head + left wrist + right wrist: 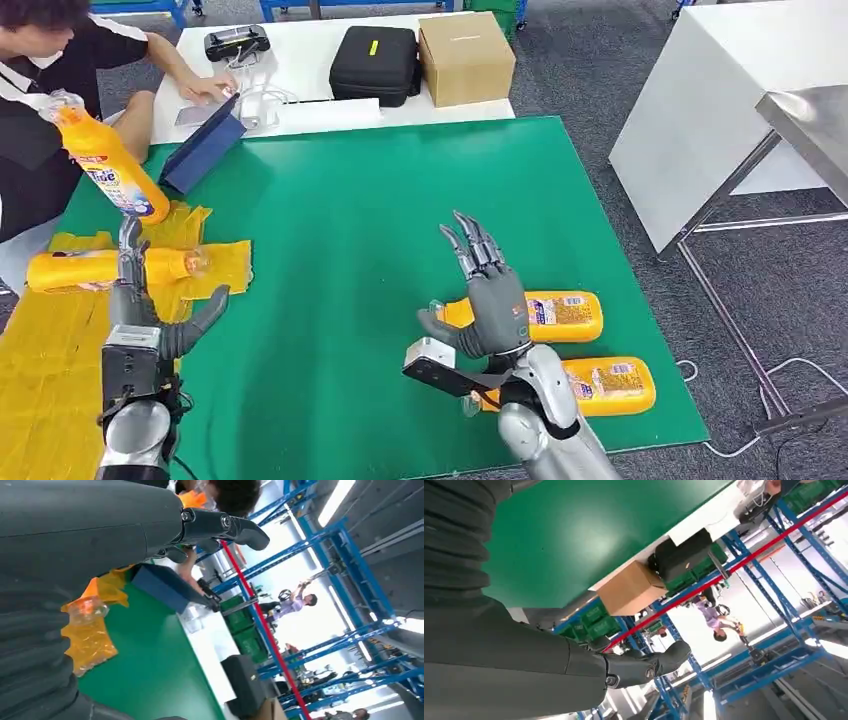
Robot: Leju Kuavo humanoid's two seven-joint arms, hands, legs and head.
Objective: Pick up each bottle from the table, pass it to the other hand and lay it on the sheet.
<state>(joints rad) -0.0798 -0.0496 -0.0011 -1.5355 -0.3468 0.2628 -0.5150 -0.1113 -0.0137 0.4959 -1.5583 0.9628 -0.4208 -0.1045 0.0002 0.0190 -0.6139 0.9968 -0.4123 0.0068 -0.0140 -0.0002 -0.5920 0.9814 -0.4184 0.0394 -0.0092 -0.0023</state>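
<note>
**Both hands empty, two bottles on the sheet, two waiting on the table**

At 9 o'clock of the head view a yellow sheet [60, 340] covers the left end of the green table [350, 200]. An orange bottle [95, 270] lies flat on it, cap toward 3 o'clock. Above it, toward 10 o'clock, a second orange bottle [108, 165] stands upright on the sheet's edge.

The left hand [140, 300] is raised just beside the lying bottle — fingers spread, holding nothing.

Toward 5 o'clock the right hand [487, 295] stands upright, fingers splayed and empty. Behind it lie two more bottles on their sides: the nearer bottle [610, 385] and the farther bottle [560, 315], side by side.

At 12 o'clock sit a black case [375, 62] and a cardboard box [465, 58].
</note>
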